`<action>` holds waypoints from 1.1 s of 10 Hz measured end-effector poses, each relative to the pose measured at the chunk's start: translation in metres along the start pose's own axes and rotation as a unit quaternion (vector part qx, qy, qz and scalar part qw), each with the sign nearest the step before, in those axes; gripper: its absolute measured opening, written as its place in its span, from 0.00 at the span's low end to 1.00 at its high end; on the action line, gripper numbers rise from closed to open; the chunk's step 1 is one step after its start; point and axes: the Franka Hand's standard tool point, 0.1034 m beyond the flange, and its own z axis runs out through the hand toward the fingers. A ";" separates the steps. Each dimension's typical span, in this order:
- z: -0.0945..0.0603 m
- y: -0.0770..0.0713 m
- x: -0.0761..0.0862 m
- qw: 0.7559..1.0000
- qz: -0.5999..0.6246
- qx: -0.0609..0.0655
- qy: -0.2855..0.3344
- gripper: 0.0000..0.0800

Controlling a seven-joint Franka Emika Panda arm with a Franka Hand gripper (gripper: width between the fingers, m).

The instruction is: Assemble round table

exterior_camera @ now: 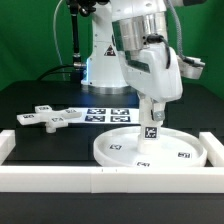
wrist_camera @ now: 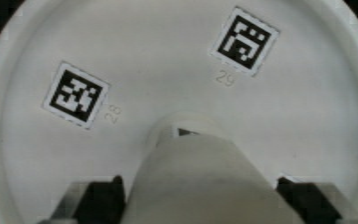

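The large rimmed round disc [exterior_camera: 100, 155] lies flat at the front, on the exterior view's right. My gripper [exterior_camera: 150, 119] is shut on the short cylindrical post [exterior_camera: 150, 133] and holds it upright, its lower end at the disc's middle. I cannot tell whether the post touches the disc. The flat cross-shaped piece [exterior_camera: 50, 118] lies on the black table at the exterior view's left, apart from the disc. In the wrist view the post [wrist_camera: 202, 165] runs between my fingers [wrist_camera: 101, 197] toward the disc [wrist_camera: 140, 50], which fills the view and shows two tags. The gripper [wrist_camera: 202, 202] is closed around the post.
A white border wall [exterior_camera: 100, 180] runs along the front and both sides of the table. The marker board [exterior_camera: 108, 113] lies behind the disc, near the arm's base. A green backdrop stands behind.
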 end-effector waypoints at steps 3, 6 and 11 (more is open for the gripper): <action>0.001 0.000 -0.001 1.000 -0.029 -0.001 0.003 0.61; 0.001 -0.005 -0.012 0.981 -0.191 -0.012 0.020 0.80; 0.000 -0.004 -0.006 0.898 -0.439 -0.024 0.020 0.81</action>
